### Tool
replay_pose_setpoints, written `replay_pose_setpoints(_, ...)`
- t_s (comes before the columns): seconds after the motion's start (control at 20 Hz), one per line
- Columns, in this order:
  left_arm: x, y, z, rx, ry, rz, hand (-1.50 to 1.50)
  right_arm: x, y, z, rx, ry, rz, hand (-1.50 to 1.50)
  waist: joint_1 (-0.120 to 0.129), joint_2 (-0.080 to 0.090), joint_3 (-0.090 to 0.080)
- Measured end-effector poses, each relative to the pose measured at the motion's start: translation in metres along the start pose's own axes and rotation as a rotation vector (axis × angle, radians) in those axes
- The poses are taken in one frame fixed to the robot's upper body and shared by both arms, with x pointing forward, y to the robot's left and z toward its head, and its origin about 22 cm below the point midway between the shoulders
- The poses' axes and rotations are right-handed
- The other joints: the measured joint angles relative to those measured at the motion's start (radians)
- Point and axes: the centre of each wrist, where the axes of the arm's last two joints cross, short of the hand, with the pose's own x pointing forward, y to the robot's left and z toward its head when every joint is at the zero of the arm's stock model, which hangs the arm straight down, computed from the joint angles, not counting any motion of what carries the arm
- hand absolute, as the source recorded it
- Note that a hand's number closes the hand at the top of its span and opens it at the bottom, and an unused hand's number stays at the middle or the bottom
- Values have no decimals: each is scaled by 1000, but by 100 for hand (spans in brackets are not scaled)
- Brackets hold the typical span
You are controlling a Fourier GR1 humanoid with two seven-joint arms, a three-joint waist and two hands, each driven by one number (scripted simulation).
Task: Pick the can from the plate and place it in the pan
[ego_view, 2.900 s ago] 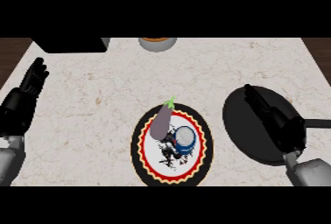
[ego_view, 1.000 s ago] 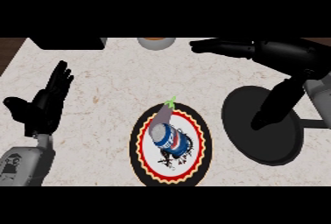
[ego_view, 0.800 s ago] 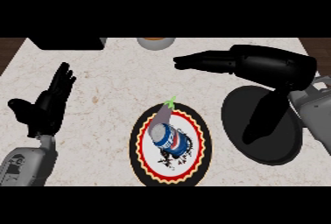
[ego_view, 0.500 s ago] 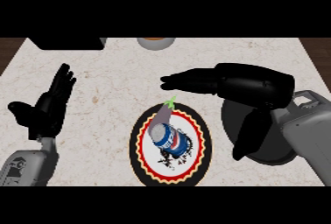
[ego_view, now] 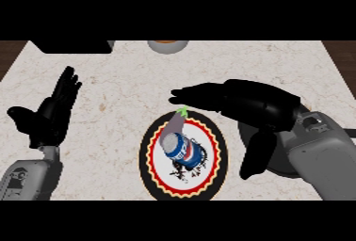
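Where the marble counter (ego_view: 125,70) ends, seemingly dark wood floor (ego_view: 14,49) shows.

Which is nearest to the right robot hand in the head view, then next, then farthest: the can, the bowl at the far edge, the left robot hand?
From the right robot hand:
1. can, just below, lying on the plate.
2. bowl, at the far edge.
3. left robot hand, across at the left, open.

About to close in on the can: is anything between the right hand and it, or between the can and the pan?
Nothing visible blocks either path. The right hand hovers open just above the can on the plate. The pan lies right of the plate, mostly hidden under the right forearm.
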Motion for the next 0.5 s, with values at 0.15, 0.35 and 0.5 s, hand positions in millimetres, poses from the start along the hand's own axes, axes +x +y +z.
replay_pose_setpoints(0.15,-1,1,2,3,-1,-2,0,-8,10,-6,17,45,14,-150,2,1,0)
replay_pose_setpoints(0.35,-8,-7,0,-1,0,3,0,-22,20,-16,53,60,18,-150,3,2,0)
replay_pose_setpoints(0.5,-6,-3,4,-7,-3,7,0,-23,24,-25,92,60,21,-150,4,1,0)
